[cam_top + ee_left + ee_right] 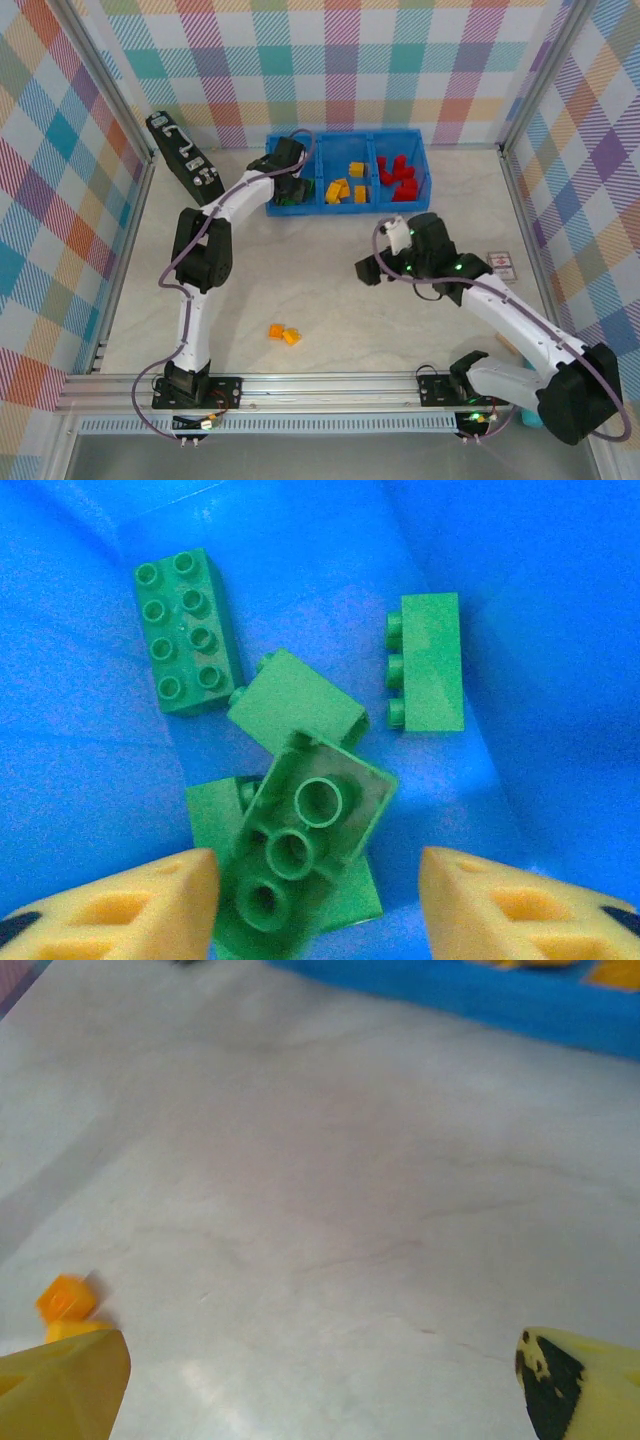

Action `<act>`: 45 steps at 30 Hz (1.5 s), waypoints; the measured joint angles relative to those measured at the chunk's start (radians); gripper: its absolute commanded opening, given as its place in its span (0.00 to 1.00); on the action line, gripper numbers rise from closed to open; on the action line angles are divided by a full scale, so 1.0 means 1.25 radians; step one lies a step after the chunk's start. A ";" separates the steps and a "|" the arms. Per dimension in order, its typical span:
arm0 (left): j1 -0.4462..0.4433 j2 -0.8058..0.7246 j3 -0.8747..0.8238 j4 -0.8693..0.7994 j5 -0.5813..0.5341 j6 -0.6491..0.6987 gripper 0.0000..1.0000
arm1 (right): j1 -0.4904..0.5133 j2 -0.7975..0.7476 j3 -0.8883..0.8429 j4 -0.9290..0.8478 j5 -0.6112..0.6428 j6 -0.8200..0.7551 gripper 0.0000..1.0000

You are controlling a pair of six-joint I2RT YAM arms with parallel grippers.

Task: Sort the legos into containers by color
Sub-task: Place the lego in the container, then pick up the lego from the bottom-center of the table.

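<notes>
Presently, two orange legos (284, 334) lie on the desk (330, 240) at 8 o'clock from the nearer right hand (368, 270), which is wide open and empty. The left hand (315, 858), jaws parted, grips nothing above green legos (300, 840) in the bin (350, 136).

The table (320, 290) is pale and smooth, with faint grey lines like stone. A blue bin (400, 208) sits on it at the top middle of the top view. Two small orange bricks (284, 334) lie side by side, touching, at the lower left of the middle, well apart from the blue bin. A black case (185, 155) is at the upper left, by the table's edge. A little card (501, 264) lies near the right edge.
</notes>
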 measured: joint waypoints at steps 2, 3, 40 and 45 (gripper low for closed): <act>0.002 0.000 0.001 0.004 0.006 0.000 0.72 | 0.070 0.012 -0.008 0.013 -0.017 -0.003 0.99; 0.002 -0.001 0.001 0.005 0.009 0.001 0.74 | 0.096 0.021 -0.008 0.020 -0.023 -0.004 0.99; 0.015 -1.082 -0.377 -0.232 0.022 0.065 1.00 | 0.539 0.650 0.332 -0.081 0.240 0.115 0.60; 0.015 -1.104 -0.395 -0.254 -0.017 0.082 1.00 | 0.539 0.652 0.335 -0.107 0.264 0.122 0.39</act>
